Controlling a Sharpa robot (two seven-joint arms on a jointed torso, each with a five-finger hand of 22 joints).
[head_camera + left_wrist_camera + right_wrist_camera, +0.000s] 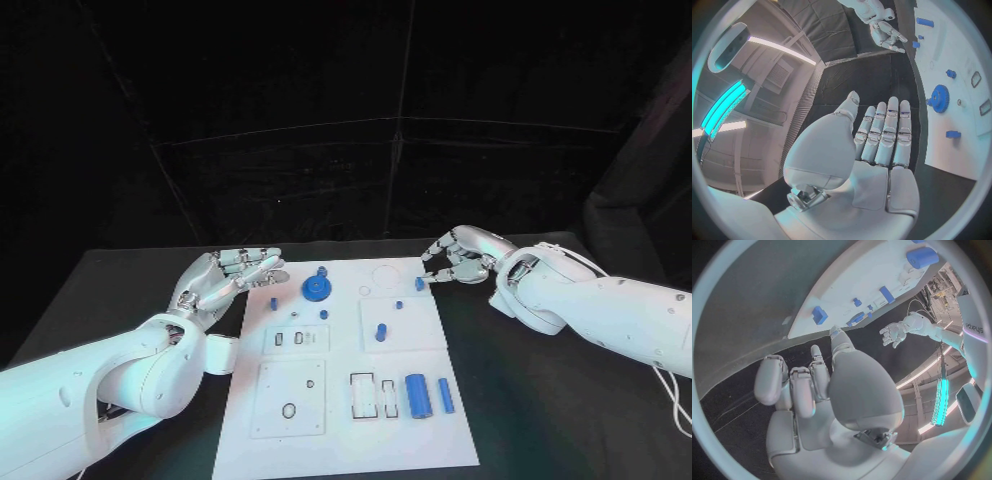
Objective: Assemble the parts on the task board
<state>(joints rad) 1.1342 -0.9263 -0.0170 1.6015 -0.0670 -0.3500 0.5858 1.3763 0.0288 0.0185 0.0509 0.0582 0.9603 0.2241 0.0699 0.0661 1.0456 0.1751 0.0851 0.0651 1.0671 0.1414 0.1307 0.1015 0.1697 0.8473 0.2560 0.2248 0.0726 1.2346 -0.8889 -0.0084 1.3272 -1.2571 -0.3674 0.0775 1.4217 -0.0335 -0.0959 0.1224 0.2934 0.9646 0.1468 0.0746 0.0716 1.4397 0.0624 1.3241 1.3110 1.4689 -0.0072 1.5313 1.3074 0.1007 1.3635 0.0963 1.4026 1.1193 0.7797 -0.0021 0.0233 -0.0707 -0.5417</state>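
The white task board point(346, 420) lies in the middle of the black table. A blue gear point(317, 290) stands near its far edge, also seen as the gear point(939, 98) past my left fingers. Small blue pieces point(381, 332) dot the far half; a blue cylinder point(417, 396) and a thin blue rod point(446, 395) lie at the near right. My left hand point(224, 278) hovers by the board's far left corner, fingers straight, palm point(879, 145) bare. My right hand point(459, 255) hangs at the far right corner, fingers curled in on nothing, thumb point(839, 342) reaching toward a small blue block point(819, 315).
Rectangular and round recesses point(364, 394) mark the board's near half. Black tabletop point(534, 400) runs along both sides of the board. A dark curtain hangs behind the table.
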